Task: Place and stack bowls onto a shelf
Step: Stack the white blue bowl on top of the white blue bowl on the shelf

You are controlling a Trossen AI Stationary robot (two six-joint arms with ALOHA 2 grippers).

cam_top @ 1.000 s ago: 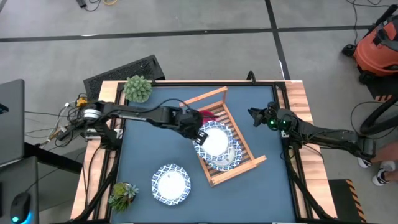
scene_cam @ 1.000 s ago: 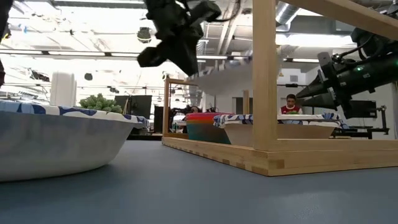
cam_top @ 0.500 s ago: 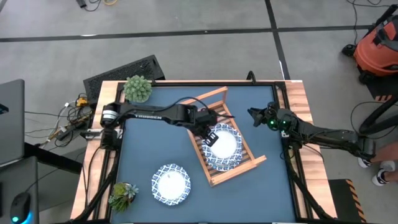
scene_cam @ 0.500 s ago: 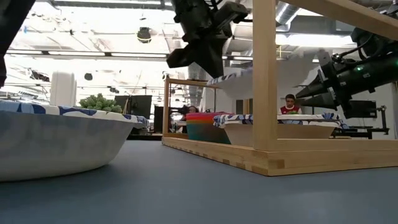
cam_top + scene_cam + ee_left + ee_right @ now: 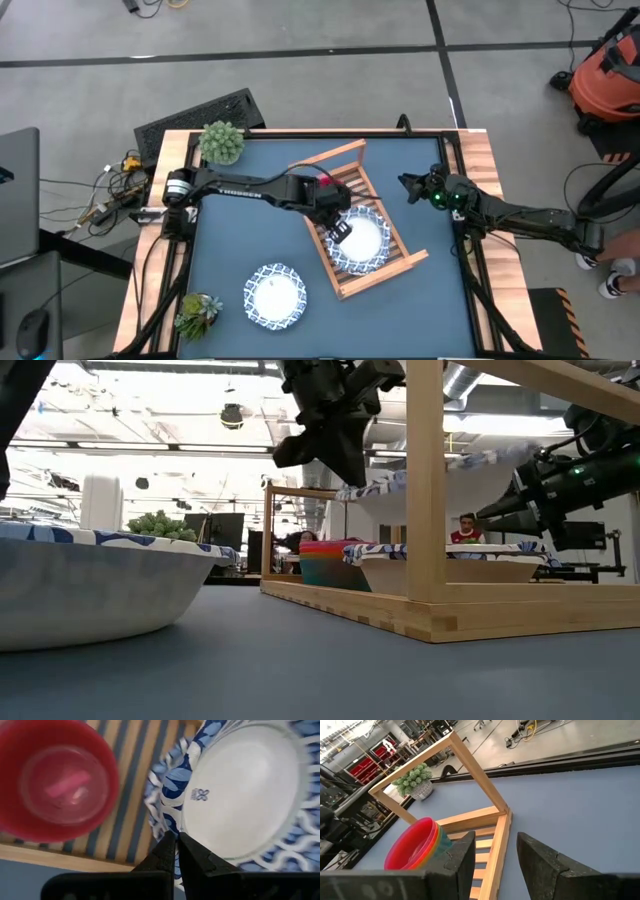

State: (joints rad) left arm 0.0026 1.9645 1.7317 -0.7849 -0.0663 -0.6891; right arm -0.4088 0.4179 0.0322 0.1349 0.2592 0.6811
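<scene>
Left claw [image 5: 340, 228] closed on the near rim of a white dish [image 5: 362, 238], held raised above the shelf [image 5: 352, 218], over a second white dish [image 5: 455, 567] resting on the slats. Red bowl [image 5: 55, 775] tops the coloured stack just beside it. Third dish [image 5: 275, 293] on the worktop [image 5: 240, 240], well apart. Since a second ago, claw and dish shifted further over the shelf. Right claw [image 5: 408, 186] open, near the worktop's right edge. Lower stacked bowls mostly hidden.
</scene>
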